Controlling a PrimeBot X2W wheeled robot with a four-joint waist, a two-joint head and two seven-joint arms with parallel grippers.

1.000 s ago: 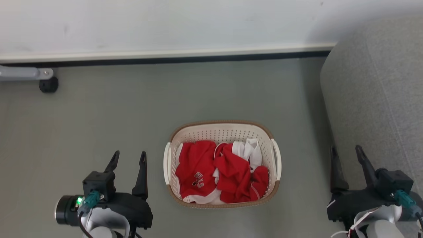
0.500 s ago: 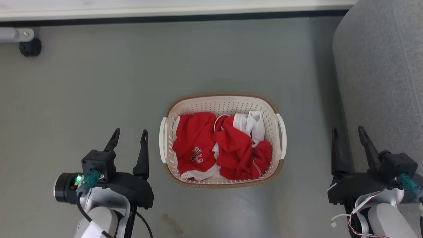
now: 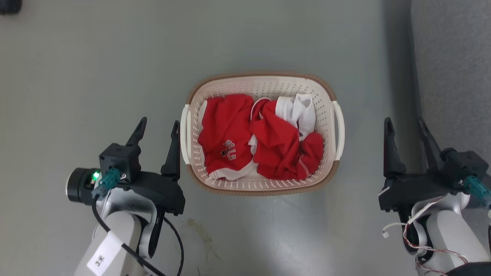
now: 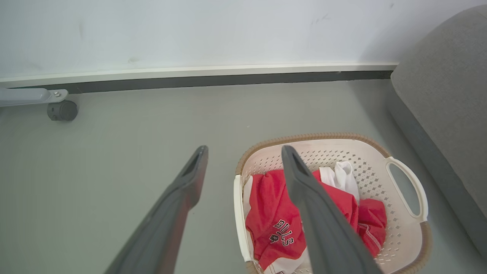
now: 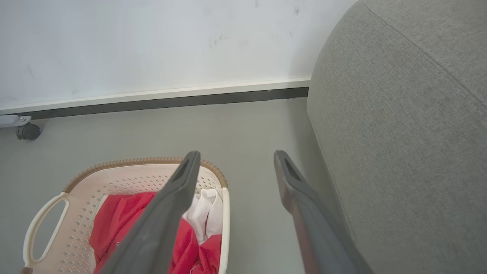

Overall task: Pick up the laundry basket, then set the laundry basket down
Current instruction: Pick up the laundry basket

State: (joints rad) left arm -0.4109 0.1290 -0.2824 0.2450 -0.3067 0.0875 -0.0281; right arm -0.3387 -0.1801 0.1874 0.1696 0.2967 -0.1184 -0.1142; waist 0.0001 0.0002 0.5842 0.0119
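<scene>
Past laundry basket, wall (wrist cams)

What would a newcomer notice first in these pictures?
The bright red clothes heaped in the laundry basket, on the grey floor at the middle of the head view, catch the eye first. The left gripper and right gripper flank it, both open; a grey sofa stands at the right.
</scene>
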